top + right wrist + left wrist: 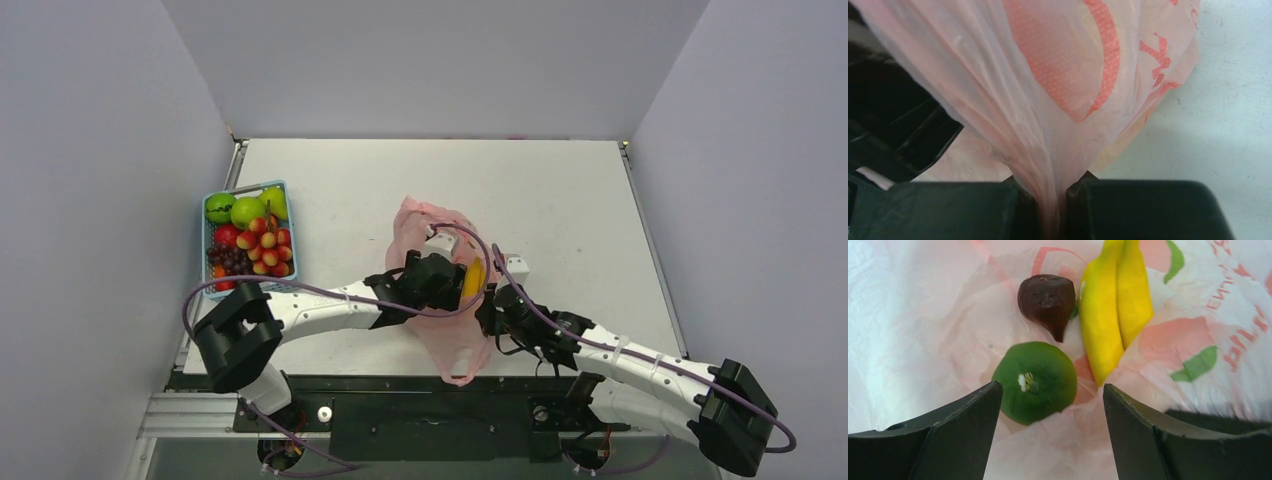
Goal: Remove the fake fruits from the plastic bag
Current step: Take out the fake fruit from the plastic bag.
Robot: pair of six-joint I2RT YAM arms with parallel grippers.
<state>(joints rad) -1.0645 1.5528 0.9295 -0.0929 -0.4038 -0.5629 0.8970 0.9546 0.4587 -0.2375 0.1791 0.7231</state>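
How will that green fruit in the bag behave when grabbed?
The green fruit looks round and smooth, so it may roll or slip from the open left gripper. Lying on the crinkly plastic bag, it could shift when nudged.

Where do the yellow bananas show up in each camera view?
Top external: the bananas sit at the centre, inside the open plastic bag.
Left wrist: bananas at upper right of centre, beside the green fruit.
Right wrist: not in it; only pinched bag film shows.
Shared landmark: the pink plastic bag, seen in all three views.
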